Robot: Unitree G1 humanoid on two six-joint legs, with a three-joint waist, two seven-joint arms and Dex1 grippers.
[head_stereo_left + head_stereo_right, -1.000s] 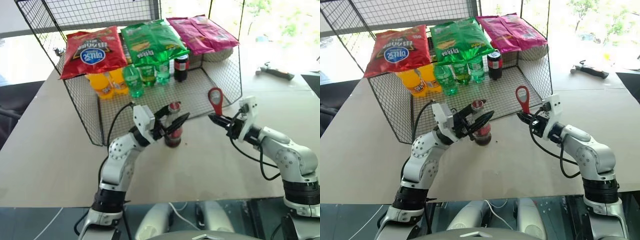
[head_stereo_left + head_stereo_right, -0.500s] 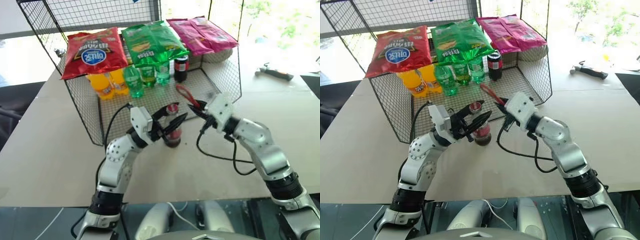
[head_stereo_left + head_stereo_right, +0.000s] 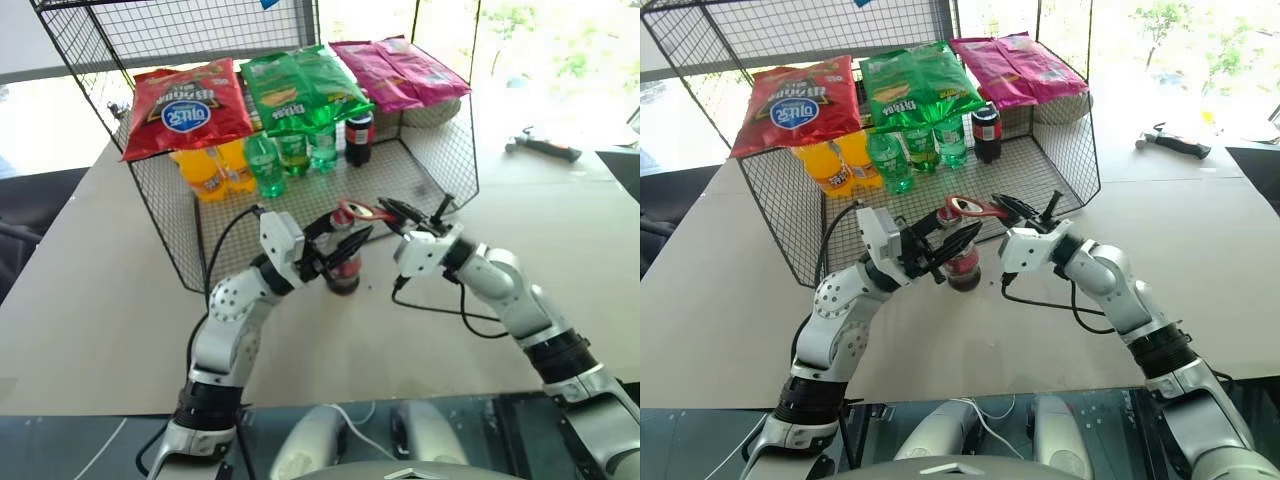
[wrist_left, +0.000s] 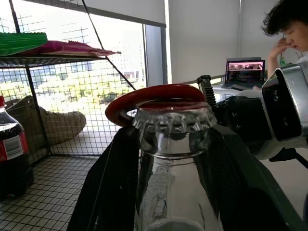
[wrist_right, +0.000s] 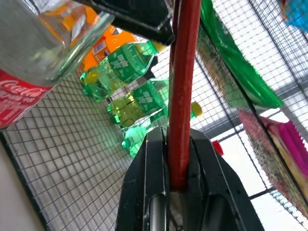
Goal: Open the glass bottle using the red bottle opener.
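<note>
Now you have the glass bottle [image 3: 343, 268] standing on the worktop [image 3: 120, 300] just in front of the wire basket [image 3: 450, 150], with the left end effector [image 3: 342, 240] clamped around its neck just under the red crown cap [image 4: 174, 114]. The right end effector [image 3: 392, 212] is closed tight on the handle of the red bottle opener [image 3: 356, 211], whose ring head lies flat over the cap. From the left wrist view the ring looks to rest on top of the cap rather than hooked under its edge, so seat it first: settle the ring until its inner lip catches beneath the crimped rim. Then lever the handle upward in one slow, steady motion. Hold the left grip firm so the bottle neither tips nor slides toward the basket.
</note>
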